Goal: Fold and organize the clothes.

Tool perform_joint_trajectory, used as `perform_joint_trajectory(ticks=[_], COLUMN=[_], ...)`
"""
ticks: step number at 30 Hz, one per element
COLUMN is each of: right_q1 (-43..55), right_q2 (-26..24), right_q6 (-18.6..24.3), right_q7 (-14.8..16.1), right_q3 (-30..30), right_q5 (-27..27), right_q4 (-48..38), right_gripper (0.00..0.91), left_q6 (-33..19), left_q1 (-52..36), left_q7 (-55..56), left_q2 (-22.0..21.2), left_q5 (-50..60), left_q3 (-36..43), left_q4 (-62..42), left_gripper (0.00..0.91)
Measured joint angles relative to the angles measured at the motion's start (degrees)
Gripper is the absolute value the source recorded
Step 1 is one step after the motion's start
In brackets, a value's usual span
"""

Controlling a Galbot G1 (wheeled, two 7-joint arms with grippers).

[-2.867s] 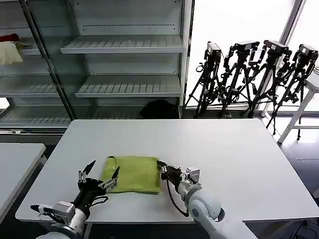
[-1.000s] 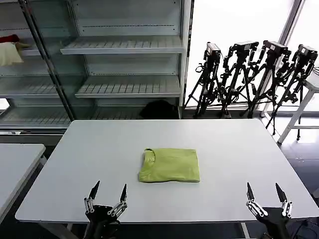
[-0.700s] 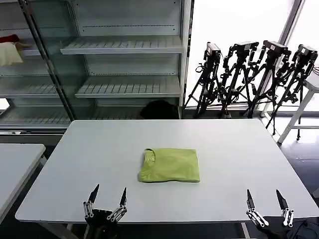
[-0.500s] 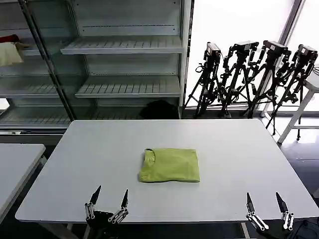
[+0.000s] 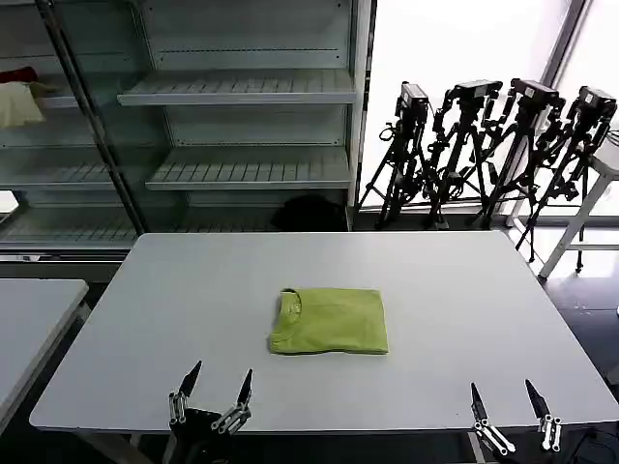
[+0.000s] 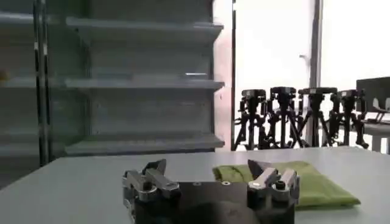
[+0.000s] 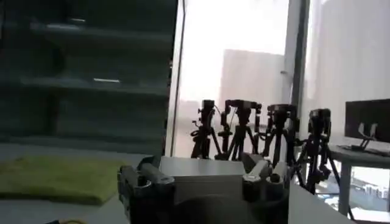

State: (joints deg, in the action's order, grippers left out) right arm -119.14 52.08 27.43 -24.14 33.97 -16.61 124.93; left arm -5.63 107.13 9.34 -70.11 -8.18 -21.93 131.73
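Observation:
The lime yellow-green T-shirt (image 5: 330,321) lies folded into a neat rectangle near the middle of the white table (image 5: 455,290), collar end toward my left. My left gripper (image 5: 219,381) is open at the table's front edge, left of the shirt and apart from it. My right gripper (image 5: 503,396) is open at the front right edge, holding nothing. In the left wrist view the folded shirt (image 6: 317,182) lies beyond the open left gripper (image 6: 208,173). In the right wrist view the shirt (image 7: 58,178) lies off to the side of the open right gripper (image 7: 198,169).
A metal shelving unit (image 5: 242,92) stands behind the table, with a cream cloth (image 5: 17,101) and a red cloth (image 5: 19,73) on its far-left shelf. Several camera tripods (image 5: 484,145) stand at the back right. Another white table (image 5: 29,324) sits to the left.
The folded shirt was let go and now lies at the table's middle. Both grippers drew back to the front edge; in the last second they sank slightly lower.

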Motion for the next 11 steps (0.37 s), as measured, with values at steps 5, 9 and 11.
perform_joint_trajectory(ticks=[5, 9, 11], right_q1=[0.3, 0.63, 0.84], right_q2=[-0.48, -0.87, -0.95], right_q6=[-0.52, -0.64, -0.67], right_q7=[0.95, 1.2, 1.32], right_q3=[-0.16, -0.28, -0.42], right_q5=[-0.4, -0.87, -1.06], right_q4=[-0.09, -0.4, -0.56], right_gripper=[0.907, 0.907, 0.907], left_q6=[0.24, 0.3, 0.31], left_q1=[0.25, 0.34, 0.3], left_q7=[-0.44, -0.72, -0.85], left_q2=[-0.54, -0.92, -1.04], left_q5=[-0.46, -0.52, -0.5], left_q3=[-0.54, -0.68, -0.76], left_q4=[0.17, 0.21, 0.13], left_gripper=[0.907, 0.907, 0.907])
